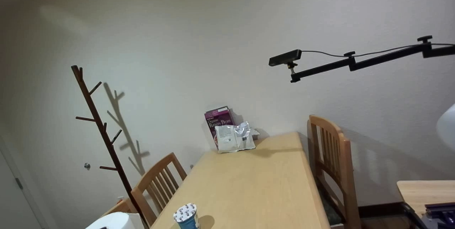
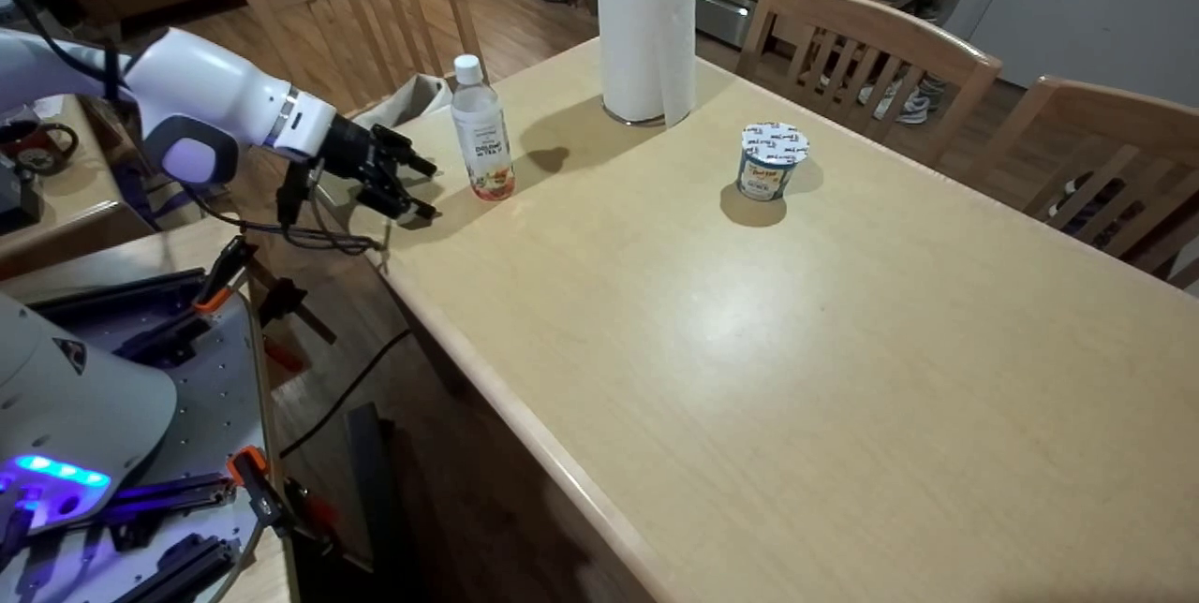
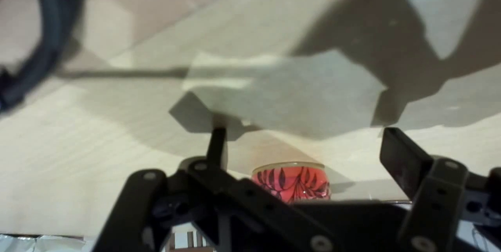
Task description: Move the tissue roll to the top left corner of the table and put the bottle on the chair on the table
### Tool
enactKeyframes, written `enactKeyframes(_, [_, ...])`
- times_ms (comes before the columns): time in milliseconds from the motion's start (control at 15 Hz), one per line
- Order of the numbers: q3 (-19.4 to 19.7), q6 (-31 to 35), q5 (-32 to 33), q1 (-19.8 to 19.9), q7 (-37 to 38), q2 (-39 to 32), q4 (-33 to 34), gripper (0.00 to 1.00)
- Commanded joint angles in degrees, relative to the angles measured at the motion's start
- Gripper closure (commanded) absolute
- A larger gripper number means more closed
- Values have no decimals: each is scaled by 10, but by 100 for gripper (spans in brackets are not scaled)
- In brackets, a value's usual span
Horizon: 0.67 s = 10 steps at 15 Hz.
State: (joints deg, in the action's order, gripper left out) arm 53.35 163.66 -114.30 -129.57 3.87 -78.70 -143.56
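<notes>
The tissue roll, a tall white cylinder, stands upright near the table's far corner in an exterior view; its white top shows at the lower edge of an exterior view. A clear bottle with a white cap and pinkish base stands upright on the light-wood table. My gripper is low over the table end beside the bottle, fingers spread and pointing at it, with a small gap. From the wrist, the bottle's red lower part appears between the open fingers, its upper part hidden by the gripper. A wooden chair stands behind the bottle.
A small blue cup with a printed lid sits right of the roll. Chairs line the long side. A purple box and silvery packet stand at the wall end. A pale bag and arm cable are close to the gripper.
</notes>
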Motion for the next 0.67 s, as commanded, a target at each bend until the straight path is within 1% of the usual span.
enactKeyframes(0, [3,-9,0,-9,-3,11,-11,0])
enactKeyframes(200, [4,-14,0,-15,-10,30,-24,0])
enactKeyframes(600, [5,-15,0,-15,-12,32,-25,0])
